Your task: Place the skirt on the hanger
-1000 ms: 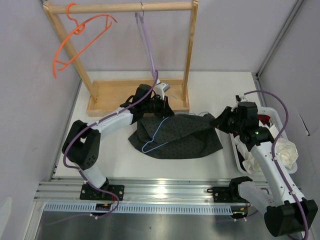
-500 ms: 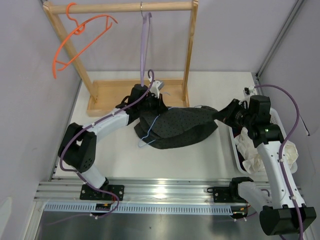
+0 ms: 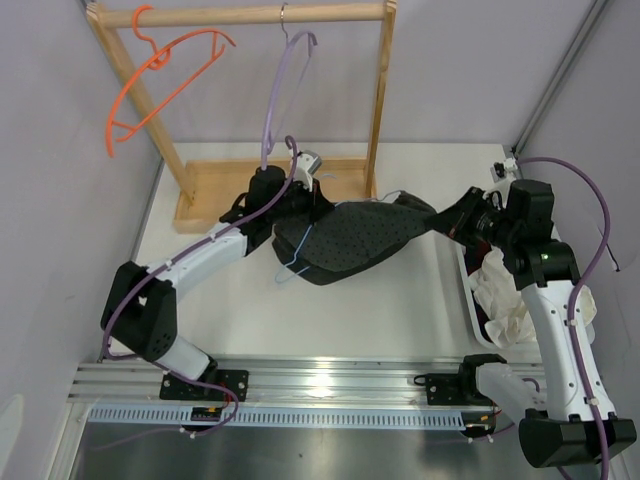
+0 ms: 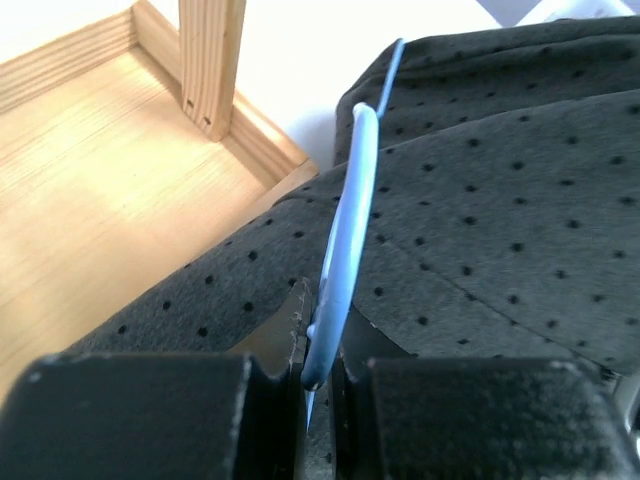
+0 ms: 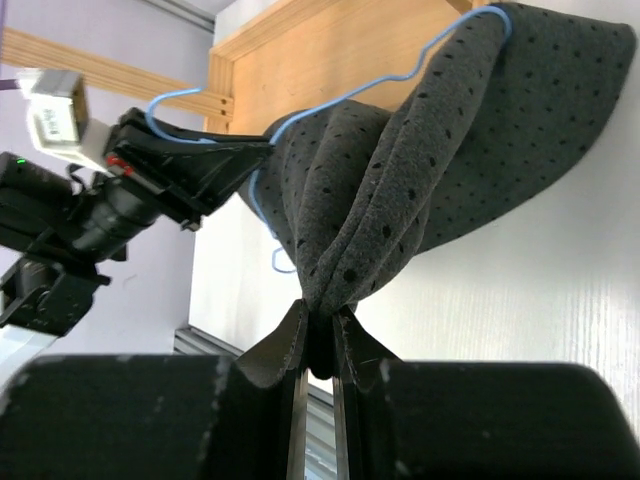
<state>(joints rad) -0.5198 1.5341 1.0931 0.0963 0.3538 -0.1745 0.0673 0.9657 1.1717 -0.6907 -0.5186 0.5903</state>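
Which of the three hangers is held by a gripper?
The light-blue hanger, pinched in the left gripper against the skirt; the orange hanger and purple hanger hang on the wooden rail.

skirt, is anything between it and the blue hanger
Nothing visible. The skirt lies right against the hanger wire, with no other thing between them. The left gripper is shut on the hanger, and the right gripper is shut on a bunched skirt edge.
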